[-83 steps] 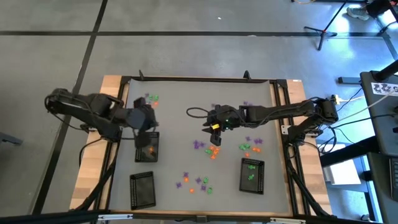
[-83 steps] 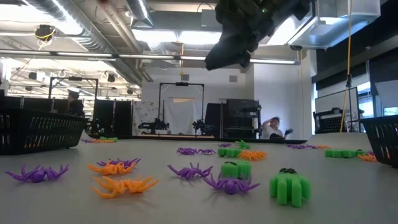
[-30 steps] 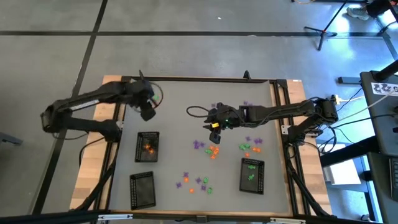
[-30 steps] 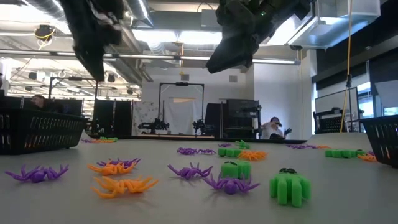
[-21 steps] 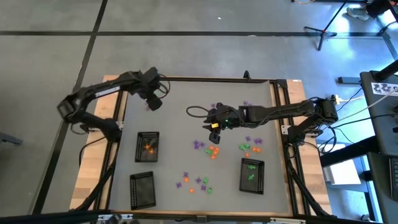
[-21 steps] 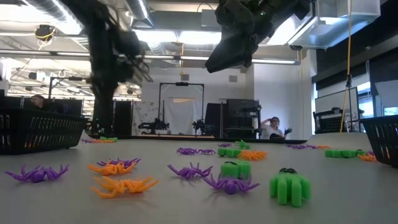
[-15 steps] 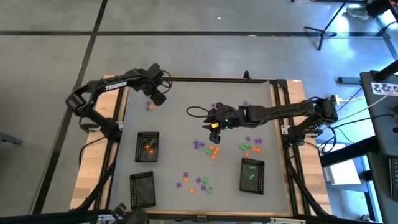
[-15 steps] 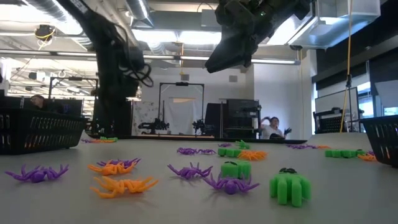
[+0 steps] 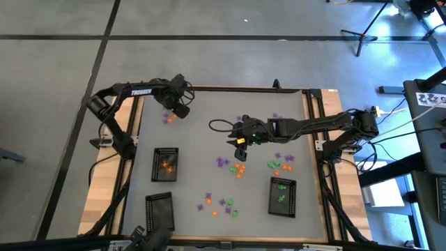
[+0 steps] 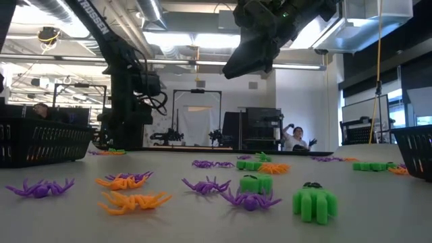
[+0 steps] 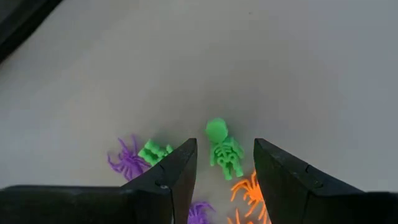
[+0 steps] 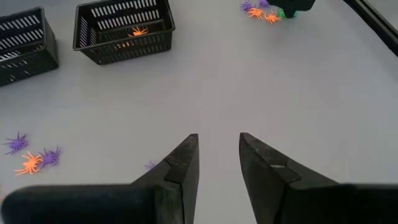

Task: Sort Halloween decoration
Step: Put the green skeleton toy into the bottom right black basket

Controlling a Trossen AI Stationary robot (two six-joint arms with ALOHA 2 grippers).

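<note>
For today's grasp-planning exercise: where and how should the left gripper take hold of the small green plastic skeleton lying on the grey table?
Grip the small green plastic skeleton across its ribcage, coming straight down from above. It lies flat, head pointing away from the left gripper, whose open fingers already straddle its narrow torso. The round head would likely slip, and an orange spider crowds the legs.

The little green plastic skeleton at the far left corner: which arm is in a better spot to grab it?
Left. Its tool hangs open right over the green plastic skeleton, which shows between its fingers. The right tool waits mid-table, far off.

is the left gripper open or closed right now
Open. The left gripper shows a clear gap between its fingers, framing a green skeleton on the table without touching it.
</note>
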